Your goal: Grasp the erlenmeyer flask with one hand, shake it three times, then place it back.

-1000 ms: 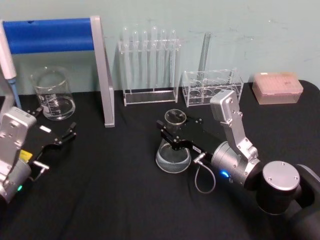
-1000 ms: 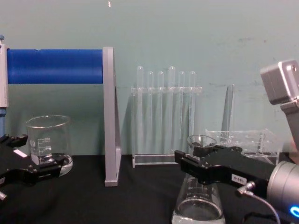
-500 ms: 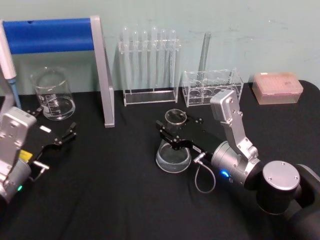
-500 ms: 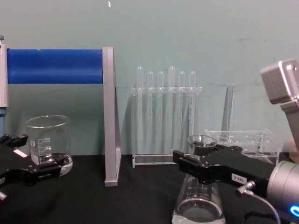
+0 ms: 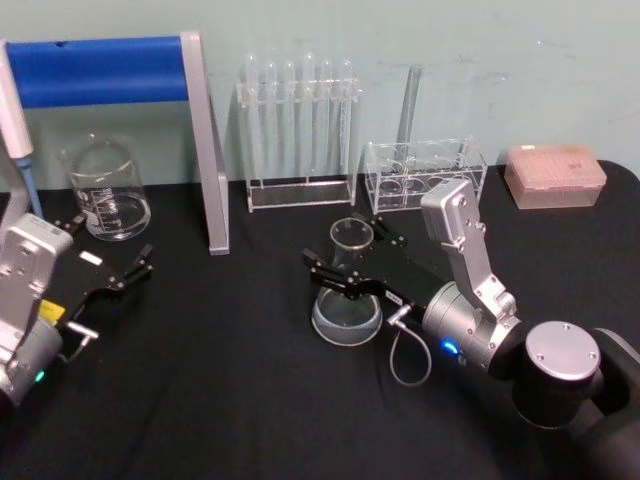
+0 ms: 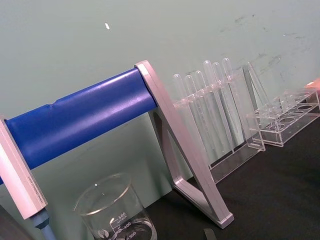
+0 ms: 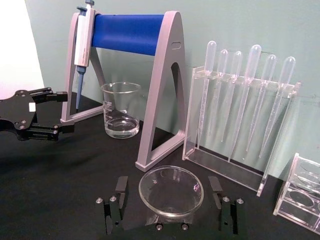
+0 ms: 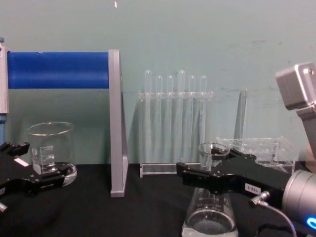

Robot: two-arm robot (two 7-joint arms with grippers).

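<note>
Erlenmeyer flask (image 8: 209,212): right wrist view shows right gripper's (image 7: 168,186) jaws clear of rim.

The erlenmeyer flask (image 5: 346,300) is clear glass; the counter (image 5: 230,380) is black. The right tool (image 5: 343,247) and left tool (image 5: 110,245) are black with small white labels. The stand (image 5: 100,70) is blue with a silver-grey frame, the box (image 5: 555,175) is pink, and the wall (image 5: 500,40) is pale green.
</note>
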